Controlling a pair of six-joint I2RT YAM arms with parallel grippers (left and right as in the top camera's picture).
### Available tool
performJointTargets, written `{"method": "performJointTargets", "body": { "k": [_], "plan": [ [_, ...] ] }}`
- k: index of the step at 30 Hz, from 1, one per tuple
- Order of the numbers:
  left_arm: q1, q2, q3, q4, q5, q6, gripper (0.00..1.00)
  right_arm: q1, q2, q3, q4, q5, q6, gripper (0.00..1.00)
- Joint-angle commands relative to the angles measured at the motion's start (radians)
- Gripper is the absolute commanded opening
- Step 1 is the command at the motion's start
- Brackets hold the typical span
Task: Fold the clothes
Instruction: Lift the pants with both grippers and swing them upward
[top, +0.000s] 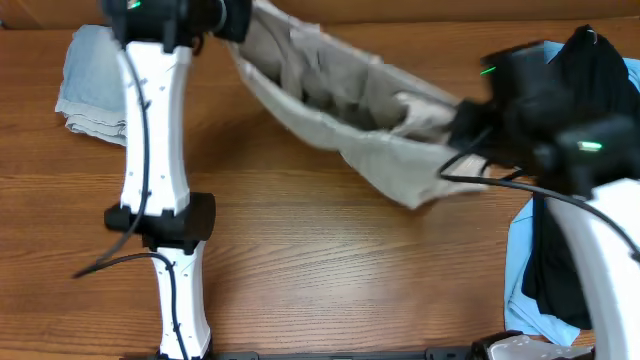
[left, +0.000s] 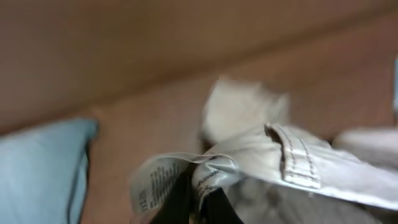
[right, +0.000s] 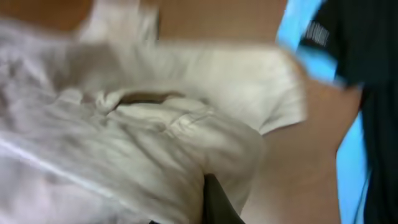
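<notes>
**Position of the workpiece.** The clothes (top: 350, 115), a single beige garment, are stretching from the upper centre of the overhead frame down to the centre right. They are sagging in a shallow trough between the two arms.

**Grip state.**
- The left gripper (top: 222, 20), at the top edge of the frame, is clamping one end. In the left wrist view its jaws are biting the waistband (left: 298, 165) right beside the white label (left: 155, 183).
- The right gripper (top: 468, 128) is pinching the opposite end. In the right wrist view, cloth is bunching over its fingers (right: 214, 199).
- Both wrist views are blurred, so the depth of either bite cannot be told.

**Procedure for this step, spreading before the first fold.**
1. Hold both ends level, with even tension, so that the trough is flattening rather than twisting.
2. Lay the garment on the bare table (top: 330, 270) in the lower centre of the frame.
3. Steer clear of the denim piece (top: 95, 85) at upper left and the black and sky-blue tops (top: 560, 260) at right.

**Caution.** The left grip may be catching little more than the label edge. A sharp pull risks a slip.
</notes>
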Motion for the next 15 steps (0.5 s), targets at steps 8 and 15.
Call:
{"method": "performJointTargets", "body": {
  "k": [8, 15],
  "plan": [
    [0.077, -0.256, 0.084, 0.132, -0.087, -0.124, 0.04, -0.176, -0.049, 0.386, 0.011, -0.014, -0.206, 0.04],
    [0.078, -0.461, 0.084, 0.143, -0.132, -0.101, 0.04, -0.176, -0.067, 0.526, -0.051, -0.033, -0.258, 0.04]
  ]
}}
